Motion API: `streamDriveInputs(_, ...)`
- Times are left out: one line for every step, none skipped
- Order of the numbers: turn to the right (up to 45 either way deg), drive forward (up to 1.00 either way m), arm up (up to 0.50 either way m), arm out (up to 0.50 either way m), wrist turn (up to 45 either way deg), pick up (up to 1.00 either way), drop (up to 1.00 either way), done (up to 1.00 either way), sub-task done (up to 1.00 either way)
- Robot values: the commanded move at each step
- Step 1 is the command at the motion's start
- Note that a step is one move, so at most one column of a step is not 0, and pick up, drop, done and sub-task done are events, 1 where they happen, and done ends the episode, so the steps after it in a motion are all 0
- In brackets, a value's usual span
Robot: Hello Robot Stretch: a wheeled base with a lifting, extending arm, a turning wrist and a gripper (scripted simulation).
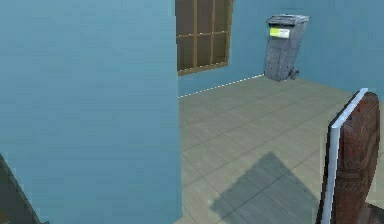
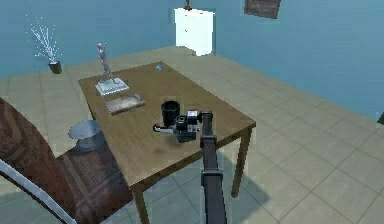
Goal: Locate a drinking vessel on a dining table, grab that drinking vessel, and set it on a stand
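The table sets the scene for the risk, with the chair at its near corner and the arm lying across its edge from below. The mug, dark and upright, stands on the table toward the arm's side, and the gripper sits right by it. From this angle I cannot tell whether the fingers touch it, flank it or fall short of it, nor how the jaws stand or whether they hold anything. On that showing, the main danger is a nudge. If the arm extends off-line, the gripper body could tip the mug or shove it toward the flat sheet and the pale stack beyond (a thin figurine rises behind those). A lift on a poor grip would drop it on the tabletop. When the base pulls away, it could clip the chair.
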Motion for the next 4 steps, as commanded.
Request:
streamDriveInputs(0.0, 0.0, 0.26, 0.0, 0.0, 0.0, 0.0, 0.0, 0.0)
streamDriveInputs(0.0, 0.0, 0.0, 0.0, -45.0, 0.0, 0.0, 0.0, 0.0)
streamDriveInputs(0.0, 0.0, 0.0, 0.0, -45.0, 0.0, 0.0, 0.0, 0.0)
streamDriveInputs(0.0, 0.0, 0.0, 0.0, -15.0, 0.0, 0.0, 0.0, 0.0)
